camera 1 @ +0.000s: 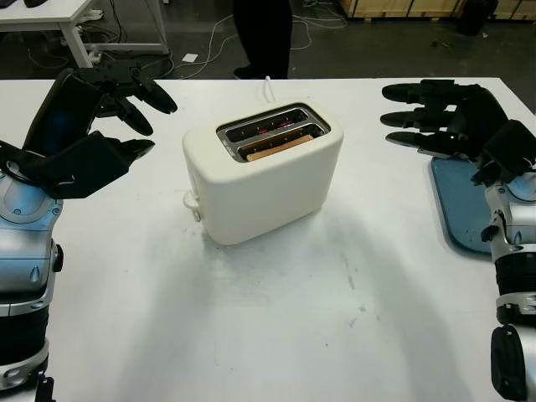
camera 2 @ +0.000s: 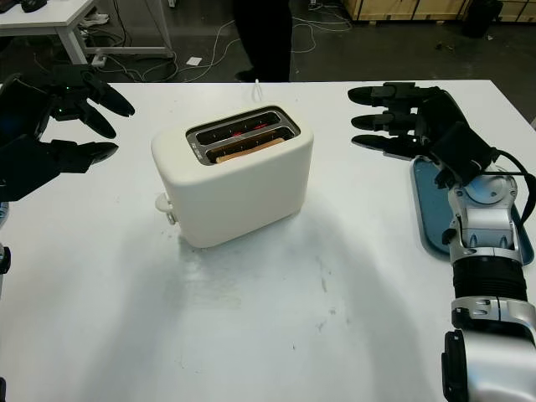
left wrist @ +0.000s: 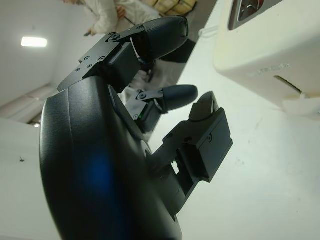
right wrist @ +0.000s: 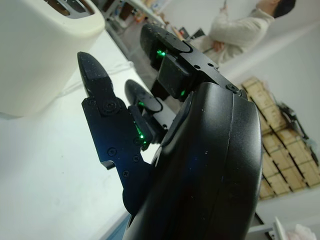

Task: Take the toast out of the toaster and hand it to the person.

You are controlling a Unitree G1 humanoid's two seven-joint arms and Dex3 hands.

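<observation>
The left hand [camera 1: 100, 117] hangs above the table [camera 1: 276, 318] to the left of the toaster [camera 1: 264, 172], released, holding nothing, its fingers [camera 1: 155, 96] pointing toward the toaster but well apart from it. In the left wrist view the same hand [left wrist: 150, 125] sits close by the toaster's cream side [left wrist: 270, 45], with bare table between them.

The right hand [camera 2: 402, 121] hangs to the right of the toaster, also released and holding nothing, its fingers [camera 2: 377, 94] pointing left at the toaster across a gap. Under its wrist, near the table's right edge, lies a blue tray [camera 2: 431, 213] (flat on the table, partly hidden by the arm).

The toaster stands near the middle of the table, turned at an angle, its two slots facing up. The toast [camera 1: 280, 146] sits in the nearer slot, its brown top edge just showing at the rim; the far slot glows red inside. A small lever [camera 1: 193, 203] sticks out of the toaster's left end, low down, and a white cord [camera 1: 270, 84] runs from its back toward the far edge.

Beyond the table a person [camera 1: 264, 38] in dark trousers stands on the floor; the right wrist view shows a light sleeve [right wrist: 240, 32].
</observation>
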